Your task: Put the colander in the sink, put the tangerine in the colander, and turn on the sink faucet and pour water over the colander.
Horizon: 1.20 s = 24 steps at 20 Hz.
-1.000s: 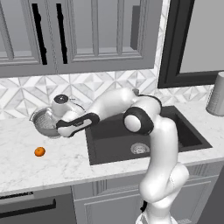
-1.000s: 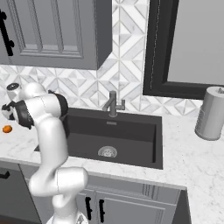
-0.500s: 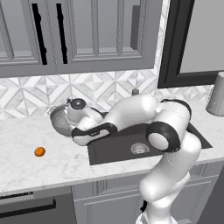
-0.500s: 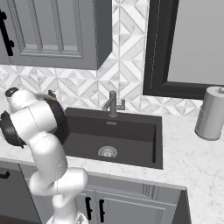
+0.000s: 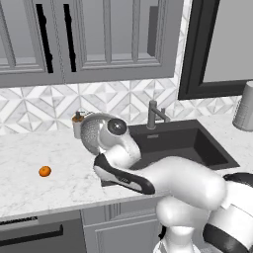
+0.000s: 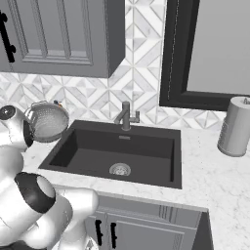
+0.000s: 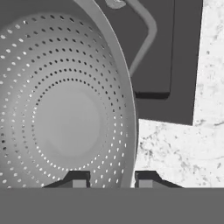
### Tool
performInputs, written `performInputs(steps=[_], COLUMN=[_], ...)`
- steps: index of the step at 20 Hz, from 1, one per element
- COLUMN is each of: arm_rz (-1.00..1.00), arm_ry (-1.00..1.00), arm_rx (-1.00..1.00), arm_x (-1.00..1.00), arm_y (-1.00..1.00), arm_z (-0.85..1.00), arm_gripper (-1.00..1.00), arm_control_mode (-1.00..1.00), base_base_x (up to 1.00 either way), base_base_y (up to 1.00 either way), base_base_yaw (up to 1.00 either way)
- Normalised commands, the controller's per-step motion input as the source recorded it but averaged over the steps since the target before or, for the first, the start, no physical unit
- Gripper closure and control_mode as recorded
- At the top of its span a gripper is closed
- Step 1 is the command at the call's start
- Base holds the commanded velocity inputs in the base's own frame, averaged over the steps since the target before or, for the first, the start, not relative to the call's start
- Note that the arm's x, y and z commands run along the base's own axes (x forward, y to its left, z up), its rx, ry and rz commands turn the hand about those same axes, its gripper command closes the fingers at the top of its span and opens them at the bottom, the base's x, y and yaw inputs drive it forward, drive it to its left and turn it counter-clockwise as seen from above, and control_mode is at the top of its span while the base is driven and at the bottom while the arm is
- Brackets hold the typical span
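1. The colander point(image 7: 65, 113) is held up off the table point(image 5: 59, 183), tipped on its side; in the hand view its perforated bowl faces the camera and holds nothing.
2. The claw point(image 7: 111, 178) pinches the colander's rim: one dark fingertip point(image 7: 78, 178) sits inside the bowl, the other outside it, with the thin metal edge between them.
3. In the left base view the colander point(image 5: 95, 132) hangs near the left end of the sink point(image 5: 197, 146), just in front of a small soap dispenser point(image 5: 77, 123) at the backsplash. In the right base view the colander point(image 6: 47, 121) floats just beside the sink's point(image 6: 141, 151) left rim, mouth turned toward the basin.
4. The sink is a dark rectangular basin with a round silver drain point(image 6: 119, 169); nothing lies inside it.
5. The colander is round, silvery-grey, dotted with rings of small holes around a plain centre, with a smooth rim band.
6. The tangerine point(image 5: 45, 171), small and bright orange, rests on the white marble table well to the left of the sink, apart from the colander.
7. The sink faucet point(image 6: 126, 115) stands upright behind the basin, its spout angled over it; no water shows.
8. A paper towel roll point(image 6: 235, 126) stands on the table to the sink's right.
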Motion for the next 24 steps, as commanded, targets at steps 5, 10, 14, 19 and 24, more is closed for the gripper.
performInputs(steps=[5, 10, 14, 19, 24], arm_rz=[-0.53, -0.50, -0.24, -0.16, -0.26], arm_ry=[0.06, 0.27, 0.21, 0.24, 0.22], arm_rx=[0.10, 0.01, 0.00, 0.00, 0.00], arm_x=[-0.86, -0.22, 0.23, 0.63, 0.60], arm_y=[-0.52, -0.57, -0.12, 0.00, 0.00], arm_z=[0.25, 0.00, 0.00, 0.00, 0.00], arm_gripper=[1.00, 1.00, 1.00, 1.00, 1.00], arm_control_mode=[-1.00, -1.00, -1.00, -1.00, -1.00], base_base_x=[0.00, 0.00, 0.00, 0.00, 0.00], base_base_y=[0.00, 0.00, 0.00, 0.00, 0.00], base_base_yaw=[0.00, 0.00, 0.00, 0.00, 0.00])
